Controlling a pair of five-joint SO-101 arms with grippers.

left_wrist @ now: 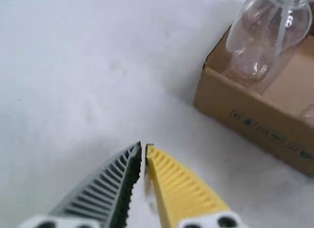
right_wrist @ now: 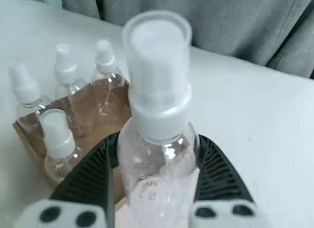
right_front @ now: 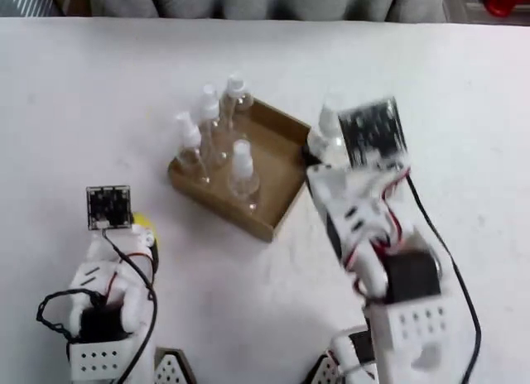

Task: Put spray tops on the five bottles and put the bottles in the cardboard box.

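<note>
A shallow cardboard box (right_front: 277,148) sits mid-table with several clear bottles (right_front: 242,170) standing in it, each with a white spray top. My right gripper (right_front: 321,155) is shut on another clear bottle (right_front: 329,126) with a white spray top, held upright just off the box's right edge. In the right wrist view that bottle (right_wrist: 157,85) stands between the black fingers (right_wrist: 93,174) of the gripper (right_wrist: 156,154), with the box (right_wrist: 91,102) behind it. My left gripper (left_wrist: 143,148) is shut on nothing, low over bare table to the left of the box (left_wrist: 255,115).
The white table (right_front: 99,86) stretches wide on all sides of the box. The left arm (right_front: 108,309) rests at the front left, the right arm (right_front: 389,276) reaches in from the front right. A grey curtain hangs behind the table's far edge.
</note>
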